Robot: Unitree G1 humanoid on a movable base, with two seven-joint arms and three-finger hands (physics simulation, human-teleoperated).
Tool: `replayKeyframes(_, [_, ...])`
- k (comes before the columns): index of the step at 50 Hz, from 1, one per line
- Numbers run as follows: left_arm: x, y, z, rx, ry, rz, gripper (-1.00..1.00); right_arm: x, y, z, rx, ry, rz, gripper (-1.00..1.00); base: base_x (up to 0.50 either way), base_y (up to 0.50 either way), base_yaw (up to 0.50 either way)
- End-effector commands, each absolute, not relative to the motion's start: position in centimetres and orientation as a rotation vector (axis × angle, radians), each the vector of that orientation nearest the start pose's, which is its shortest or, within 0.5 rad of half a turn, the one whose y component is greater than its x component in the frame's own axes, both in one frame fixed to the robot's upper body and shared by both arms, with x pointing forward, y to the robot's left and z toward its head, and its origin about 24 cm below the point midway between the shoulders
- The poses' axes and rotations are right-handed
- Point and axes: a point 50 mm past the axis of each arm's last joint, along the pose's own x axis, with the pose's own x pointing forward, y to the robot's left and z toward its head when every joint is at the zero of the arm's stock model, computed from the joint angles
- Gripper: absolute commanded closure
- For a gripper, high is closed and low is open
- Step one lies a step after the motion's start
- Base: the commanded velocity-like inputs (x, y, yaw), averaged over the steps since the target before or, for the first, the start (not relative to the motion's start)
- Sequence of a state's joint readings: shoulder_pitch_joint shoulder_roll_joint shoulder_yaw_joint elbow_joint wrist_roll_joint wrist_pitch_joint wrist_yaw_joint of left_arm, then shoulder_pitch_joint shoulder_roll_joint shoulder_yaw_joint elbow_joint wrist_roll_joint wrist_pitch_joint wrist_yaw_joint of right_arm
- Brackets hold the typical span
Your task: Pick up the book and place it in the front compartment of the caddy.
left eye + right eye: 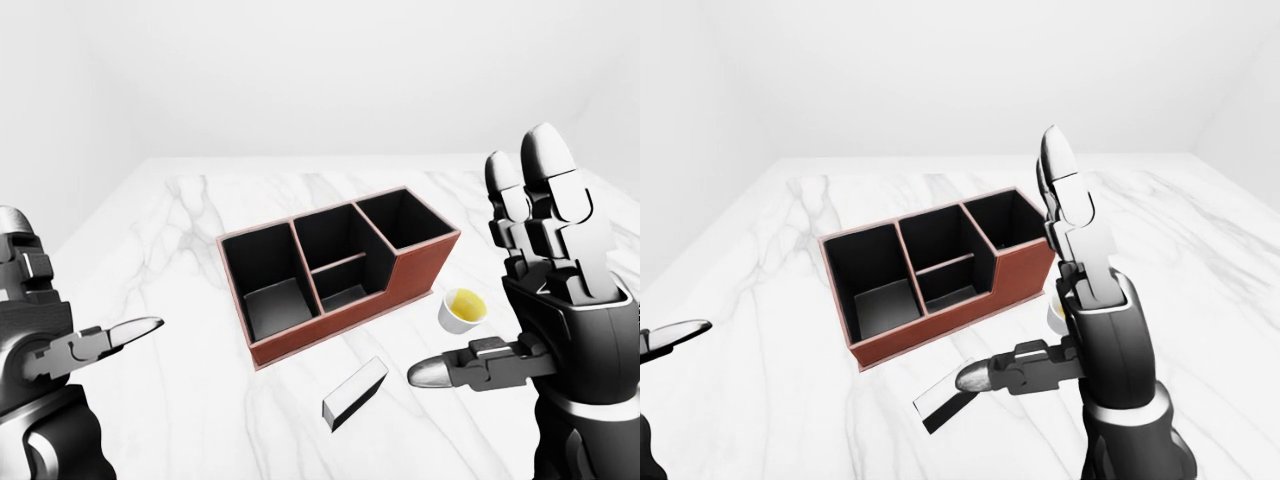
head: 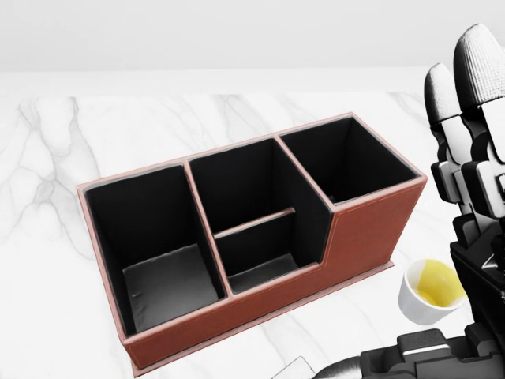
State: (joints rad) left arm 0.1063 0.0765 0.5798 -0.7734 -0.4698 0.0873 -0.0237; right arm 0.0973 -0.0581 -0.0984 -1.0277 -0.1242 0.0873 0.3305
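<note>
The brown caddy (image 1: 420,272) with black compartments stands on the white marble table (image 1: 190,230); its middle section is split by a low divider. The book (image 1: 356,392), pale with a dark end, lies flat on the table below the caddy in the left-eye view; only its corner (image 2: 297,368) shows in the head view. My right hand (image 1: 497,275) is open at the right, fingers upright, thumb pointing left just right of the book and not touching it. At the lower left, my left hand (image 1: 80,335) is open and holds nothing, well away from the book.
A small white cup (image 2: 430,290) of yellow liquid stands right of the caddy's right end, close to my right hand. The table's far edge (image 1: 300,160) meets a plain white wall.
</note>
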Motion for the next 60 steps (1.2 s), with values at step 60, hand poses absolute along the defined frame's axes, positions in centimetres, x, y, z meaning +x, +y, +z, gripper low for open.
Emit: replayKeyframes(60, [16.6,25.2,19.2,-0.114,-0.672,0.312,-1.00,16.5,-17.3,17.9,-0.790,-0.339,0.246,-1.00,0.00,0.00,0.00])
